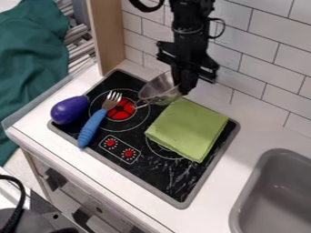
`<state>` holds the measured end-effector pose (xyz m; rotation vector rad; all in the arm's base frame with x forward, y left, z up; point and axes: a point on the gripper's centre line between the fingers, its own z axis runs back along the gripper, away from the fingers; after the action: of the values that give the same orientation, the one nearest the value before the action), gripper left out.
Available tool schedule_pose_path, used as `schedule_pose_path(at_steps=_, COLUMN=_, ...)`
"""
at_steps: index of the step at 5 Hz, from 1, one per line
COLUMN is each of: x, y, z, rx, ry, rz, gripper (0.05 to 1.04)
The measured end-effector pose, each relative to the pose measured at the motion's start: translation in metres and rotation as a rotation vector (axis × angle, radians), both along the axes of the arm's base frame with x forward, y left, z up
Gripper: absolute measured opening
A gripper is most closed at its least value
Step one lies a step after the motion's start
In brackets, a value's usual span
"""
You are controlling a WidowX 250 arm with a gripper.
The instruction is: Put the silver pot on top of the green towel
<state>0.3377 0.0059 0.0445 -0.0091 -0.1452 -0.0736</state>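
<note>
Jaws drawn together on the near-wall side of the silver pot point(159, 89), pinching its rim, as far as the dark overlap of metal and fingers lets me judge; the black gripper point(184, 84) hangs down over the back of the stove. The pot is tilted, its thin handle point(140, 106) pointing toward the red burner point(121, 109), and it sits just beyond the towel's back corner. I cannot tell whether its underside touches the stovetop.

It looks thin-walled and light, stiff, smooth enough to swivel in a rim pinch. The rim is a fair place to hold, though the pot should be levelled before it is let go. The green towel point(187, 129), folded into a soft pad, should give a little and could slide if dragged.

From the left: a dark green cloth point(32, 59) hangs beside the counter, then a purple toy eggplant point(68, 109) lies on the stove's edge, with a blue-handled fork point(94, 125) next to it, tines toward the wall. The scuffed black stovetop point(155, 170) runs under pot and towel. A wooden panel point(106, 36) stands behind, then white tiles point(261, 38), and a grey sink point(276, 195) is at right.
</note>
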Motion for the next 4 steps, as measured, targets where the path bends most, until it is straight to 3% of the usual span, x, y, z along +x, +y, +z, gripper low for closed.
schedule_pose_path(at_steps=1, x=-0.016, y=-0.009, z=0.005, rx=0.011, ry=-0.001, rz=0.013, gripper=0.054)
schedule_pose_path(at_steps=2, x=-0.032, y=-0.018, z=-0.006, rx=0.023, ry=0.034, rz=0.017, gripper=0.054)
schedule_pose_path(at_steps=3, x=-0.032, y=-0.021, z=-0.009, rx=0.03, ry=0.034, rz=0.017, gripper=0.054)
schedule_pose_path(at_steps=4, x=-0.031, y=-0.027, z=-0.022, rx=0.037, ry=0.066, rz=-0.002, gripper=0.054)
